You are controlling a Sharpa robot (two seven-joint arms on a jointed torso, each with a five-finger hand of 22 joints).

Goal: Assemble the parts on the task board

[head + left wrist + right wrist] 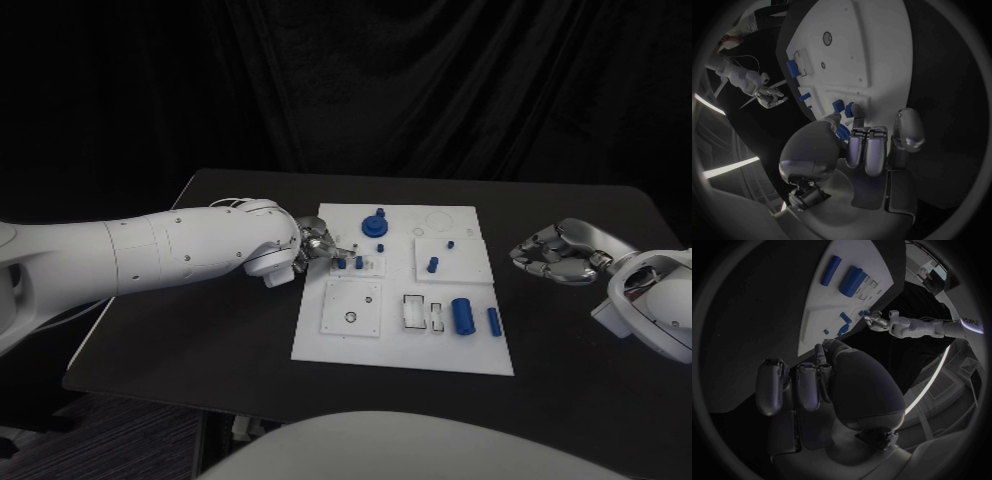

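You are bringing the left hand (856, 150) over the left edge of the task board (476, 355); whether its fingers (870, 150) are pinching the small blue part (844, 131) beneath them cannot be told. Keep the part upright and align it squarely with its recess before pressing. The right hand (560, 255) is hovering beside the board over the counter (188, 340), fingers curled on nothing. Two blue cylinders (463, 315) are lying on the board.

The head camera looks down on the whole surface (173, 340); each wrist camera sits close behind its own hand (fisheye), and all three share the task board (407, 345) (879, 45) (817, 305).
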